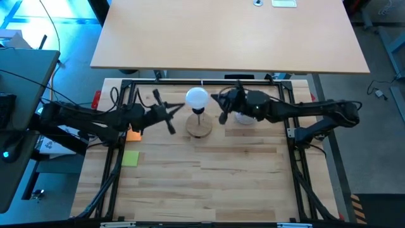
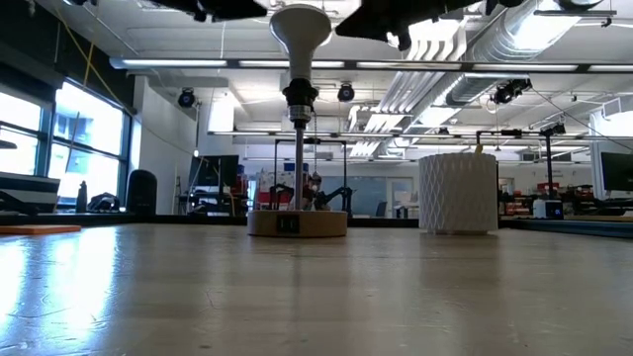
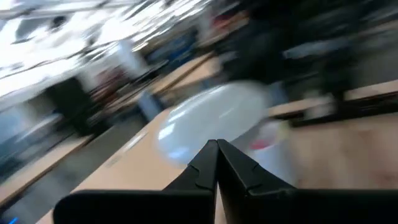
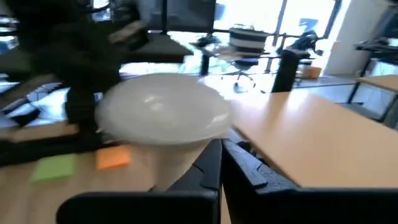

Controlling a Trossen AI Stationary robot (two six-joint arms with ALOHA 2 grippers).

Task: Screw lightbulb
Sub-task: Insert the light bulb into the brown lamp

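Note:
The white lightbulb (image 1: 197,97) stands neck down in the black-topped stem (image 2: 299,148) of a round wooden disc (image 1: 200,128) at the table's far middle. My left gripper (image 1: 182,106) is shut and level, with its tips at the globe's left side. My right gripper (image 1: 214,98) is shut and level, at the globe's right side. In the low view the globe (image 2: 300,30) shows between the two dark grippers at the picture's top. My left gripper points its shut fingertips (image 3: 211,152) level at the globe's left side (image 3: 205,124), coming from the table's left. The view is blurred, and I cannot tell whether they touch. My right gripper has its shut fingertips (image 4: 214,155) just off the globe's right side (image 4: 208,134), level, from the table's right. The bulb stays upright on its stem.
A white latticed cup (image 2: 457,193) stands right of the disc, under my right arm. An orange block (image 1: 133,133) and a green note (image 1: 130,158) lie at the left. Black frame rails (image 1: 297,164) edge the table, and bare wood (image 1: 202,183) lies toward the near edge.

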